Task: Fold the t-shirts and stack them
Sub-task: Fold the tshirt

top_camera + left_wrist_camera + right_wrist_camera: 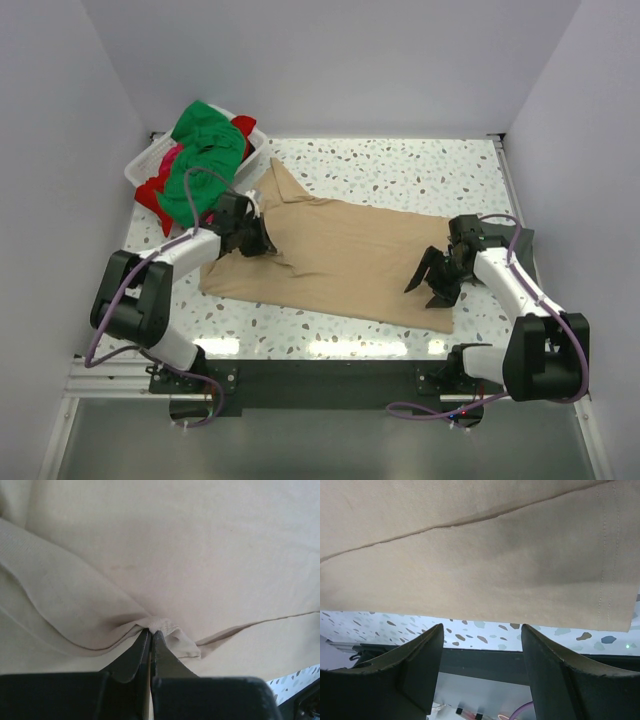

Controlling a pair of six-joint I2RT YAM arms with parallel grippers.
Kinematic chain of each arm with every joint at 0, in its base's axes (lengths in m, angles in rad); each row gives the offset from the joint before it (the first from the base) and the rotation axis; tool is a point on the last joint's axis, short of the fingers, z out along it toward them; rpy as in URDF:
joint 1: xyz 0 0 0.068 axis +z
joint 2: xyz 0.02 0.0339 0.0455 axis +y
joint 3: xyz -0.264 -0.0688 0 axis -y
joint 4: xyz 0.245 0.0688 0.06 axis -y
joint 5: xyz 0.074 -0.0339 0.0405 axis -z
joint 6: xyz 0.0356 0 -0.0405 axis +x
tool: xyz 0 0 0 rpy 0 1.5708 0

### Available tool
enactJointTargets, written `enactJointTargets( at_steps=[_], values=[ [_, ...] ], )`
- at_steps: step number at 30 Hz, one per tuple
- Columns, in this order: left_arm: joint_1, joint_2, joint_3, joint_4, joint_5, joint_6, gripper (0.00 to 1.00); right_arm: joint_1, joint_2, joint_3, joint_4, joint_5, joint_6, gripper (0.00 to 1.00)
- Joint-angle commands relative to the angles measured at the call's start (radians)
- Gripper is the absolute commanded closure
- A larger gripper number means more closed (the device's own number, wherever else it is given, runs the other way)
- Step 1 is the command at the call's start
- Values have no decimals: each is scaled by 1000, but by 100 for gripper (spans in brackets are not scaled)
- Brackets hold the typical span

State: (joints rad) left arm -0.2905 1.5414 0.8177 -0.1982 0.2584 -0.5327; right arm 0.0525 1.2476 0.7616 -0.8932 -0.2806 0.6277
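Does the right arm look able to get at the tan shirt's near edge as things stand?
Probably yes: the right claw is open above the tan shirt, close to its near edge.

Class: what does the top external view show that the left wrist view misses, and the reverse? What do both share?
Only top external: the white basket holding a green t-shirt and a red t-shirt, and the right gripper, open over the tan t-shirt. Only left wrist: the bunched fold clamped between the fingers. Both: the tan t-shirt, the left gripper shut on it, the speckled table.
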Motion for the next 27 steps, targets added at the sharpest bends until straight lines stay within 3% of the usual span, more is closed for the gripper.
enactJointTargets(
  at_steps=[1, 19, 22, 24, 27],
  values=[
    [-16, 34, 72, 48, 34, 45, 100, 4, -4, 15, 13, -20, 21, 34],
    [-102, 236, 270, 2, 84, 123, 98, 4, 53, 44, 30, -8, 38, 33],
    [-111, 256, 297, -12, 90, 129, 86, 4, 64, 53, 31, -8, 38, 33],
    [-113, 261, 314, -17, 105, 129, 70, 4, 69, 56, 34, -9, 38, 33],
    [-119, 255, 322, 6, 148, 114, 62, 4, 75, 65, 31, -8, 38, 33]
  ],
)
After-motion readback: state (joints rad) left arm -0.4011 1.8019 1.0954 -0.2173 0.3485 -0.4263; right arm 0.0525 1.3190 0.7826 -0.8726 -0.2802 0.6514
